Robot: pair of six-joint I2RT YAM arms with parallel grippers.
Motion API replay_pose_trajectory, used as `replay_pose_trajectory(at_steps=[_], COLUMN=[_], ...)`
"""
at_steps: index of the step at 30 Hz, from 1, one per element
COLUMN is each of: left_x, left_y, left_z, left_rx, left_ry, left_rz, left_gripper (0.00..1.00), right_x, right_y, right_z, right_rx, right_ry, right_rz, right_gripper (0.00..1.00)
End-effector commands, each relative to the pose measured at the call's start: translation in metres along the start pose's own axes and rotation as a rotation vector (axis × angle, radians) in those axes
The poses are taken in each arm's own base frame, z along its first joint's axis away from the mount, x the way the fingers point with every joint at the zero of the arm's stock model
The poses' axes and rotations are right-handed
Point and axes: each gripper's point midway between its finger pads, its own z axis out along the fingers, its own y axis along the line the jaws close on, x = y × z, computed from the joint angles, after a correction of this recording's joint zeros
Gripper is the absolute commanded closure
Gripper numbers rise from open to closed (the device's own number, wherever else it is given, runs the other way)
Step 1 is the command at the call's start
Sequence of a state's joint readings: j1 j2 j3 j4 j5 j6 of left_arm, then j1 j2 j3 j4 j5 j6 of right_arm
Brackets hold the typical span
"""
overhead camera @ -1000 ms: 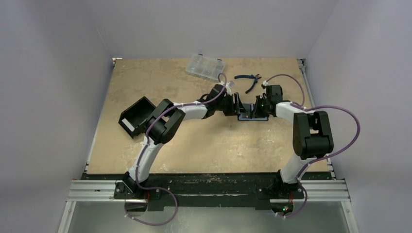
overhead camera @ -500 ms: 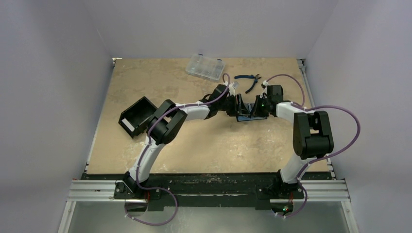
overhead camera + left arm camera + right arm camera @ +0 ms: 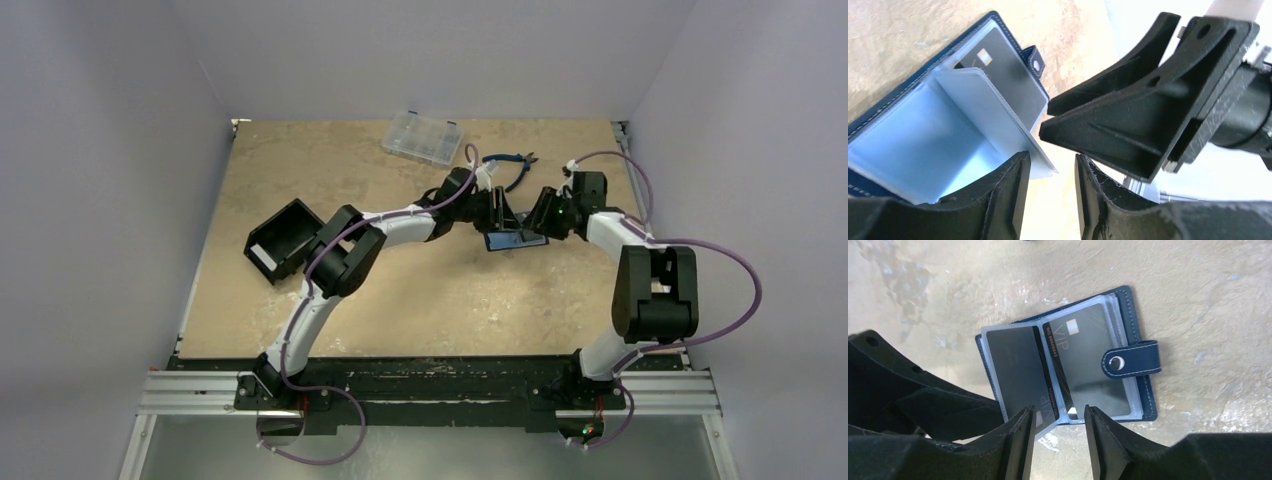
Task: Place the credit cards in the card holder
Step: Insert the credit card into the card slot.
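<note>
From above, the navy card holder lies open on the mottled tan table, with both arms meeting over it.

Left wrist: the left gripper holds its black jaws partly apart, a clear sleeve corner between them, unpinched.

Right wrist: the right gripper is parted and empty at the holder's near edge. Two dark glossy credit cards sit in its sleeves, beside the stitched snap tab.

left arm and right arm: white shells, black joints, purple cables looped alongside. left gripper matte black plastic. Green dot near right wrist, probably LED.
</note>
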State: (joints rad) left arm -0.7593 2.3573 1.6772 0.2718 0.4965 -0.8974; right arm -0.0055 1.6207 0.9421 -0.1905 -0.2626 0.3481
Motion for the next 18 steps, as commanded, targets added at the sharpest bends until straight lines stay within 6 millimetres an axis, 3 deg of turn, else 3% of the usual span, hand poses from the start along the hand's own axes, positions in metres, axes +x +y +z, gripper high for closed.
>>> replay_pose_trajectory(at_steps=[1, 11, 18], left_x=[-0.004, 0.004, 0.000], left_y=[-0.027, -0.013, -0.015], left_z=[0.010, 0.017, 0.021], left_rx=[0.085, 0.061, 0.066], left_ry=[-0.002, 0.020, 0.018], left_rz=[0.049, 0.024, 0.032], left_gripper=[0.58, 0.55, 0.52], right_x=[-0.010, 0.001, -0.005], right_y=[0.016, 0.031, 0.023], right_z=[-0.010, 0.001, -0.003], right_rx=[-0.218, -0.401, -0.353], right_ry=[-0.011, 0.026, -0.012], right_rz=[0.110, 0.172, 0.176], right_gripper=[0.51, 0.43, 0.36])
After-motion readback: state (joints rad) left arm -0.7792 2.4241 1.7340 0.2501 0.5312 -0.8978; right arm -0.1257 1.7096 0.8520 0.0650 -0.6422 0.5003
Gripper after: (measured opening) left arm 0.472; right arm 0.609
